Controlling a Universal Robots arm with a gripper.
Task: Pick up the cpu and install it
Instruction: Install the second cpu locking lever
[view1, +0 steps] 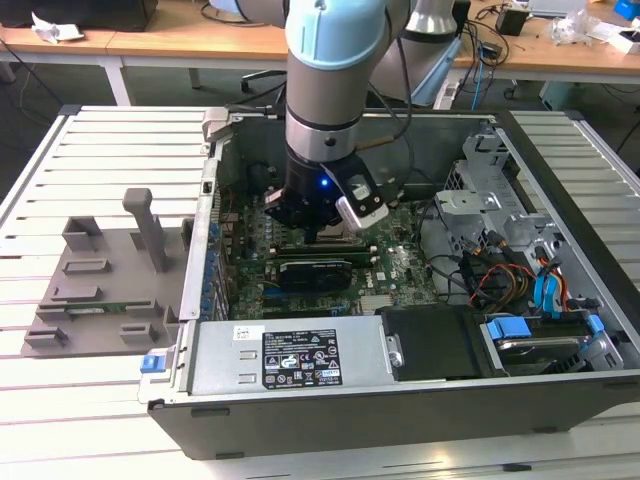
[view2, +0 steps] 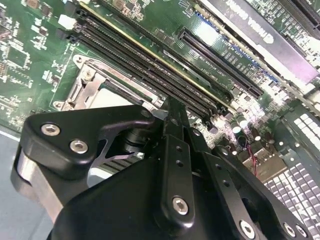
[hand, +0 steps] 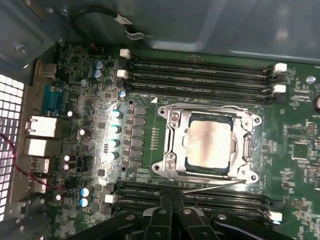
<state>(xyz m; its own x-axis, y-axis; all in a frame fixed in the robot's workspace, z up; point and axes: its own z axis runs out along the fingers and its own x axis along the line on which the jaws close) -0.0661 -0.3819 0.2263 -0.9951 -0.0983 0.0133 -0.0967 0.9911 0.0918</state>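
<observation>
Already the cpu (hand: 209, 145) sits in its socket on the green motherboard (hand: 295, 175) — its silvery top lies flat and square inside the metal socket frame (hand: 172, 142), as the first wrist view shows. Rows of black memory slots (hand: 200, 75) run along one side of the socket, and another set runs along the opposite side, close to the hand's black fingers (hand: 172, 220).

From the exterior view, the arm (view1: 330, 90) reaches down into the open computer case (view1: 560, 360), and the hand (view1: 322, 232) hangs low over the board near a black card (view1: 315, 270). The case rests on a slatted white tabletop (view1: 90, 140), with a grey plastic tray (view1: 100, 290) lying to the exterior view's left, beside the case.

In the second wrist view the hand (view2: 172, 107) has its fingers drawn together with nothing between them — closed and empty, just above the socket's edge.
</observation>
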